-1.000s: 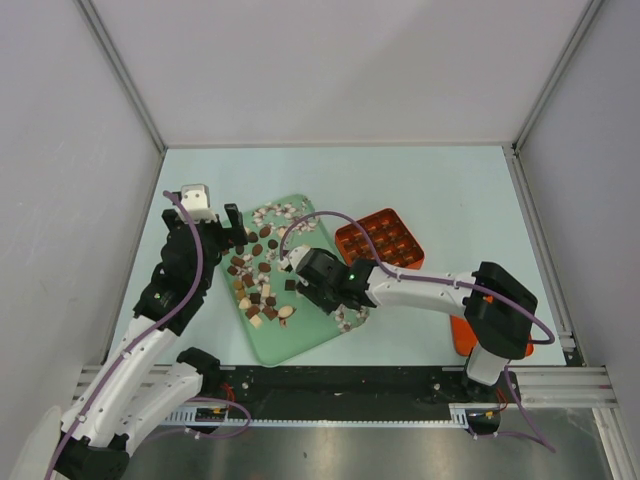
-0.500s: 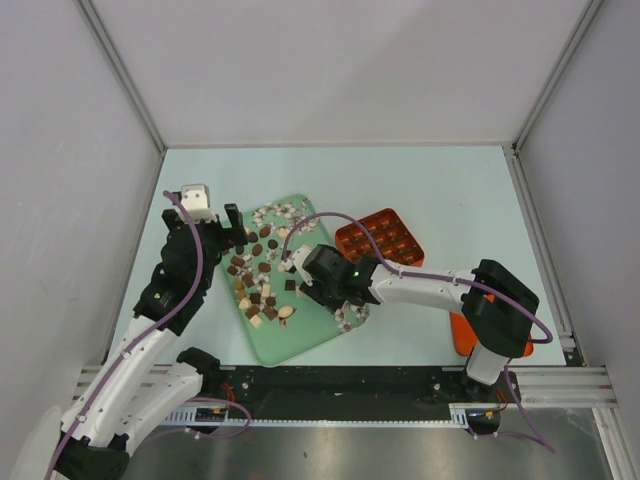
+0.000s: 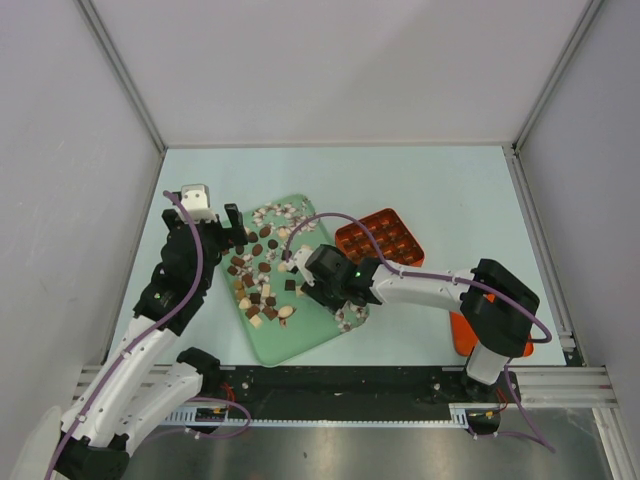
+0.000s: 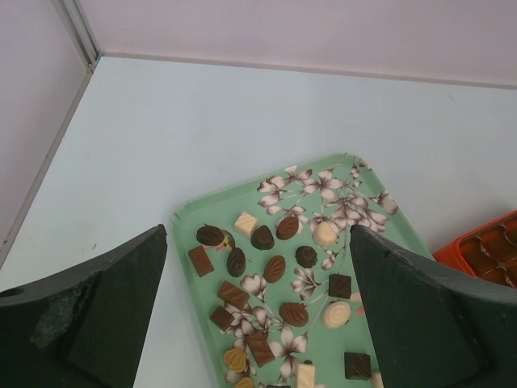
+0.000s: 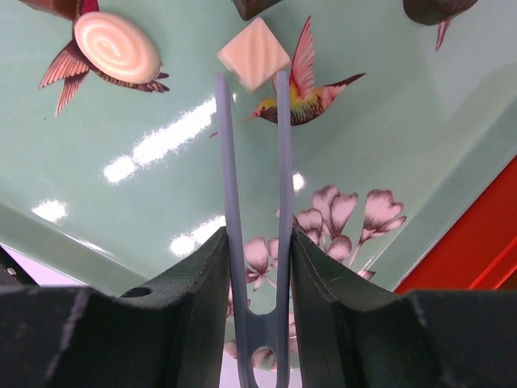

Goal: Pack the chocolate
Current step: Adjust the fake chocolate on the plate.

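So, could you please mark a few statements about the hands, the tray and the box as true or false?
1. The right hand holds tweezers. True.
2. The tweezers' tips are at a dark round piece. False: they are at a cream square.
3. The left hand is shut on a chocolate. False: it is open and empty.
4. The chocolates lie on the tray. True.
5. In the top view the box lies left of the tray. False: it lies to the right of it.
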Controlling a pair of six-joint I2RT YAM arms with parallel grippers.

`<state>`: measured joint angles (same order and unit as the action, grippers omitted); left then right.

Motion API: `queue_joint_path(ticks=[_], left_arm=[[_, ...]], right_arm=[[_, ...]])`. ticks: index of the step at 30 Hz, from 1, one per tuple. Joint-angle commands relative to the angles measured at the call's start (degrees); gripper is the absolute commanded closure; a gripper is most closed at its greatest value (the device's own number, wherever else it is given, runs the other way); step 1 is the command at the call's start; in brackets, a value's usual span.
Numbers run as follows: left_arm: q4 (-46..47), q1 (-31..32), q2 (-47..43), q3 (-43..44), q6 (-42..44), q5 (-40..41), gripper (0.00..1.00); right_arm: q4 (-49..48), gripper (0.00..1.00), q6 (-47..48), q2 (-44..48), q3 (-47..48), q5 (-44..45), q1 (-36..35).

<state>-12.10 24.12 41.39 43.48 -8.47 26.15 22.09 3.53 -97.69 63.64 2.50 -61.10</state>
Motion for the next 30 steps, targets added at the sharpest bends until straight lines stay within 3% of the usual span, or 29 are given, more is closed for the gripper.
queue_joint_path(ticks=[1, 23, 30], left_arm=[[1.6, -0.3, 0.0, -0.1, 1.4, -0.8, 0.0], [1.6, -0.2, 0.0, -0.1, 1.4, -0.8, 0.0], [1.6, -0.3, -0.1, -0.2, 1.4, -0.8, 0.0]], right_arm=[[-3.4, 0.62, 0.2, 0.0, 0.2, -0.7, 0.2], [-6.5, 0.61, -0.5, -3.0, 0.2, -0.7, -0.7], [-6.2, 0.78, -0.7, -2.9, 0.2, 0.0, -0.5]])
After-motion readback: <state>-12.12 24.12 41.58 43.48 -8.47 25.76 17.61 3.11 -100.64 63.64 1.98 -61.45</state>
